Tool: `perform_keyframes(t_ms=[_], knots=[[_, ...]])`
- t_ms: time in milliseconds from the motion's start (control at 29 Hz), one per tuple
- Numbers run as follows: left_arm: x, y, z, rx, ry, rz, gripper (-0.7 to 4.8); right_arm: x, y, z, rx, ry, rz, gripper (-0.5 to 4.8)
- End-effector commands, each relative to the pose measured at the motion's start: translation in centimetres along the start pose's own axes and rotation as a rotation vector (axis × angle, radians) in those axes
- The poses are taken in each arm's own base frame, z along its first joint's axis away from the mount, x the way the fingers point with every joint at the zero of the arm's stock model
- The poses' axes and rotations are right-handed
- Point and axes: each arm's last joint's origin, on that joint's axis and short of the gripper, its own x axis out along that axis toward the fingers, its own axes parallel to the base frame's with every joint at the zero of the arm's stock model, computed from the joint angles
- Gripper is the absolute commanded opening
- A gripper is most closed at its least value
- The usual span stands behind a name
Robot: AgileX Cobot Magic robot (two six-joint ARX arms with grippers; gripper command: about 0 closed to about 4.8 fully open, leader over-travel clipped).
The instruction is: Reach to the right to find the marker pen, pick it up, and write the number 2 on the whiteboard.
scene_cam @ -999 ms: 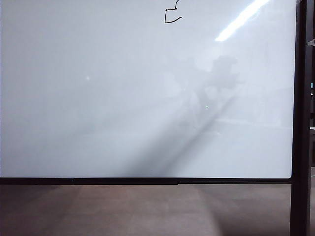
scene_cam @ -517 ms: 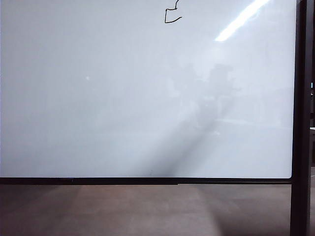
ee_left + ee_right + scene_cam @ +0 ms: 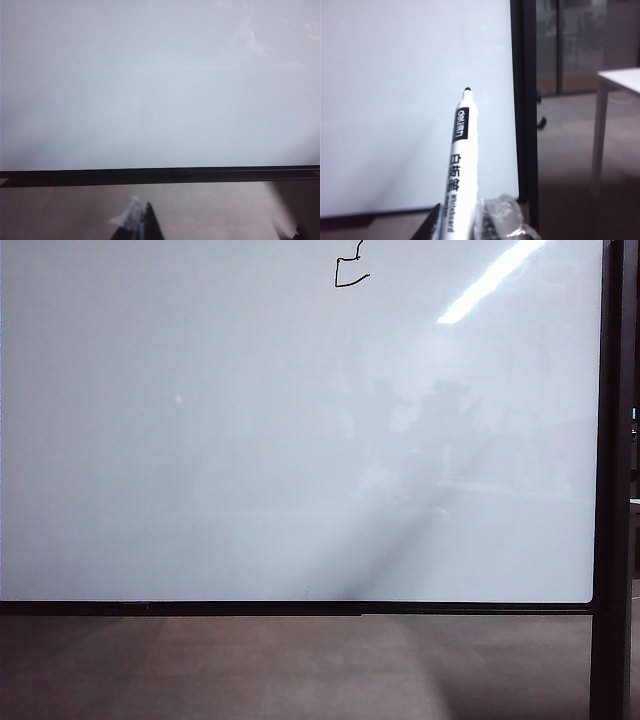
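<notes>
Exterior view: large glossy white whiteboard with thin black frame (image 3: 300, 608) fills shot, dark upright post (image 3: 612, 490) at right edge. Small thin black angular mark, partial number 2 (image 3: 349, 270), near top edge, right of centre. Neither arm visible, only faint reflections.

Right wrist view: right gripper (image 3: 465, 227) clamped on slim white marker pen (image 3: 458, 165), black label, dark tip pointing toward board, near board's right frame, not touching. White table (image 3: 620, 80) beyond post.

Left wrist view: left gripper (image 3: 140, 225) low, below board's bottom frame; only finger tips visible, close together, nothing held.
</notes>
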Motion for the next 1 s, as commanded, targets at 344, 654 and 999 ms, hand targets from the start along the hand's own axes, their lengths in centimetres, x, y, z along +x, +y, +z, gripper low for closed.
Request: perform_keyframes(t_ms=[344,654,999], knots=[[0.00,-0.01,0.20,0.000,-0.018,-0.004,0.04,0.11,0.46,-1.42,0.003,0.053,-0.014,0.44],[0.00,-0.01,0.20,0.000,-0.018,-0.004,0.04,0.11,0.01,-1.37,-0.001,0.050,-0.036,0.44],[0.00,-0.01,0.20,0.000,-0.018,-0.004,0.04,0.11,0.01,-1.37,-0.001,0.051,-0.037,0.44]])
